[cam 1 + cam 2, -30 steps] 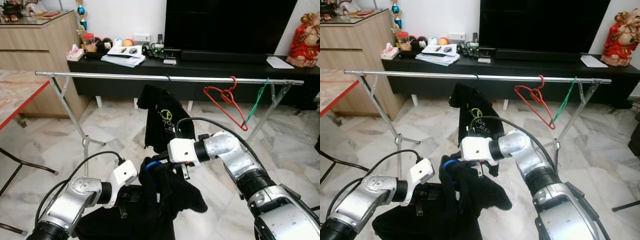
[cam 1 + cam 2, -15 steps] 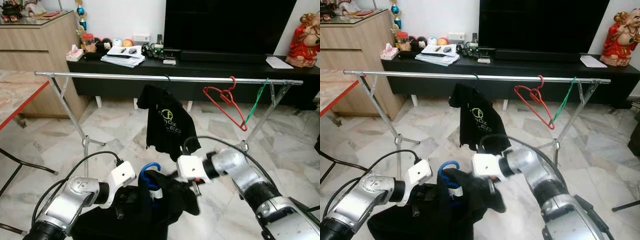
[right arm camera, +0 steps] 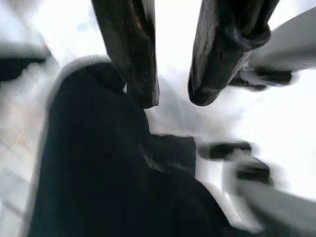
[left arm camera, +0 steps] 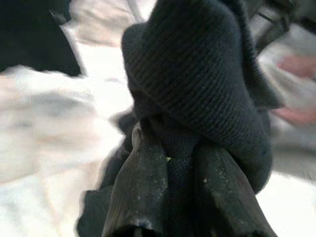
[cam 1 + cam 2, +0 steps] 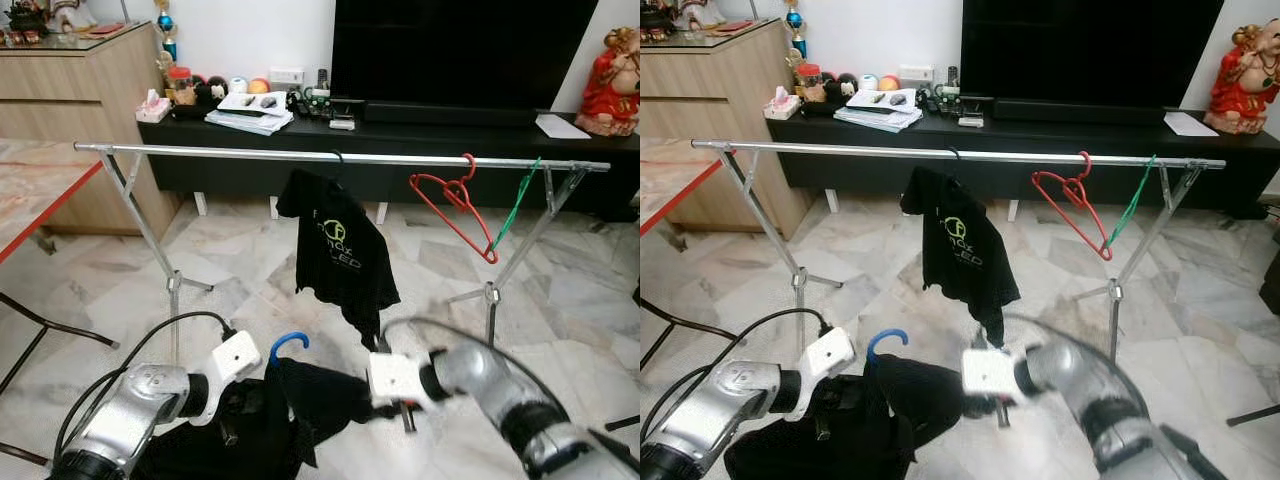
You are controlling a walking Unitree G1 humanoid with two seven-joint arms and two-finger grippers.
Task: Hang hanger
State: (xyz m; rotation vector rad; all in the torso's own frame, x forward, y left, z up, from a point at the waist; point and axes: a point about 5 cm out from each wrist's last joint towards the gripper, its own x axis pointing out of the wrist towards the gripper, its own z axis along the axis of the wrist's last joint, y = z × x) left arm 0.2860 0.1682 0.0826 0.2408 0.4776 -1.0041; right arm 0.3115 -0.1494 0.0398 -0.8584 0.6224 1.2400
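Steel rail (image 5: 250, 155) carried a black T-shirt (image 5: 340, 255), red hanger (image 5: 455, 200), green hanger (image 5: 512, 208). Rack legs stood on marble floor (image 5: 240, 270).

Silver jointed arms (image 5: 140, 400), white wrist blocks (image 5: 826, 352), looping black cables (image 5: 150, 335), black-fingered tools.

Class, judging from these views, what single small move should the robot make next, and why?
Probably lift the left gripper, shut on the black garment with the blue hanger hook, toward the silver metal rail. The hook sits far below it; the right gripper is open.
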